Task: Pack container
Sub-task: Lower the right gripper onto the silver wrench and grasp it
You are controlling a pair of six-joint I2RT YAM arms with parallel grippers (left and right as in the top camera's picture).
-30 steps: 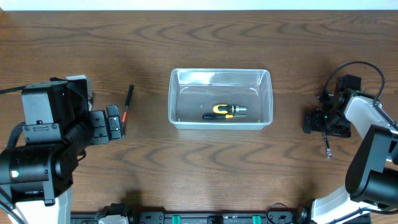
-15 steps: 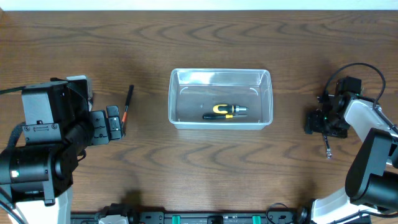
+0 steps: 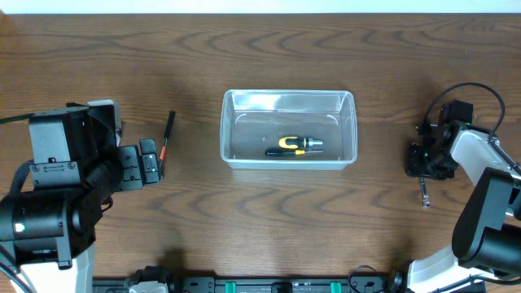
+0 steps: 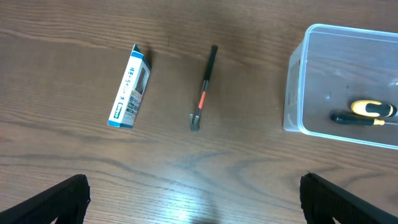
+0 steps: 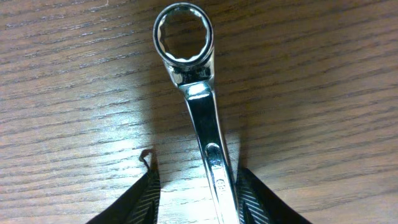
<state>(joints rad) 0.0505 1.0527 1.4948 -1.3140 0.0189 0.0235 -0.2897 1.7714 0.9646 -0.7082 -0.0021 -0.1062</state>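
Black fingers (image 5: 140, 205) of the right gripper (image 5: 194, 183) sit apart, straddling the shaft of the chrome wrench (image 5: 199, 112), whose long axis runs straight out from them, ring end farthest away. The container (image 3: 226, 130) is well off to that arm's left, with a yellow-handled screwdriver (image 3: 295, 145) inside. I'd say the right arm's way nearer for this grab; the left gripper (image 4: 196, 199) hangs wide open on the other side of it.

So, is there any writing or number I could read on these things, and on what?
Nothing reads clearly.
Small box: printed label, too small to read.
Wrench: stamped mark on the handle, too blurred to read.
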